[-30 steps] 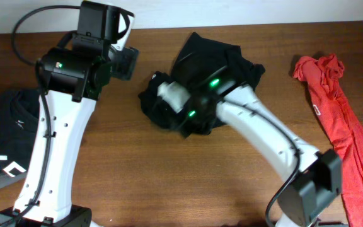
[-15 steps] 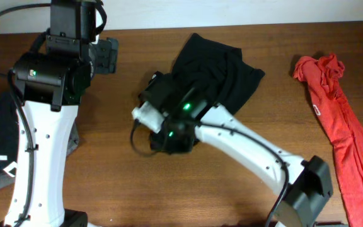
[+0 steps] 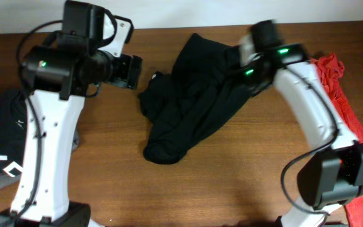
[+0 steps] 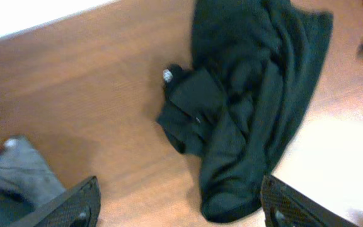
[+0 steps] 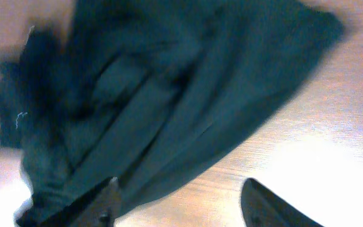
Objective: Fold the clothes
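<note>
The clothes in play are one large black garment point(image 3: 194, 101), lying crumpled and drawn out from the table's back toward the front. Its small round white logo point(image 4: 167, 74) shows at its left edge. My left gripper point(image 3: 130, 69) hovers left of the garment, open; in the left wrist view point(image 4: 181, 211) only table and the garment's lower end lie below its fingers. My right gripper point(image 3: 247, 55) is above the garment's back right corner. It stands open point(image 5: 181, 208) and holds nothing, the left fingertip point(image 5: 103, 202) over the cloth's edge.
A red garment point(image 3: 351, 145) lies along the right edge of the table. A dark garment with white letters point(image 3: 5, 139) and grey cloth point(image 4: 17, 170) sit at the left. Bare wood point(image 3: 232, 183) lies in front of the black garment.
My right gripper opened, let go of the black garment and swung from its left front to its back right. The garment now lies stretched out longer. My left arm shifted slightly.
</note>
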Robot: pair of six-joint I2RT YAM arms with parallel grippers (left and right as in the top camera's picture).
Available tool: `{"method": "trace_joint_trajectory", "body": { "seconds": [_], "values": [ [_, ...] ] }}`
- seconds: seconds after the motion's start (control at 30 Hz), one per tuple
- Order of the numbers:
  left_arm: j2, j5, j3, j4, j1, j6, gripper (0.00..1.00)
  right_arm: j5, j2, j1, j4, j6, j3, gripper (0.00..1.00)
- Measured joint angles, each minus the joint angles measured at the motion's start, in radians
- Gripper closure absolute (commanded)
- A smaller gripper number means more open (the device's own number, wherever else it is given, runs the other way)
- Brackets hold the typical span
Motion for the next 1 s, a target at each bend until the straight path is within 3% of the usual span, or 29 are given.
{"method": "trace_joint_trajectory", "body": {
  "seconds": [0.07, 0.53, 1.0],
  "values": [
    [0.031, 0.018, 0.0, -0.021, -0.017, 0.007, 0.3, -0.027, 0.031, -0.069, 0.06, 0.037, 0.003, 0.38],
    [0.114, 0.034, 0.0, -0.06, -0.122, 0.011, 0.28, -0.135, 0.364, -0.142, 0.449, 0.216, 0.006, 0.39],
    [0.113, 0.033, -0.012, -0.162, -0.122, 0.011, 0.25, -0.056, 0.427, -0.148, 0.442, 0.294, 0.01, 0.46]
  ]
}}
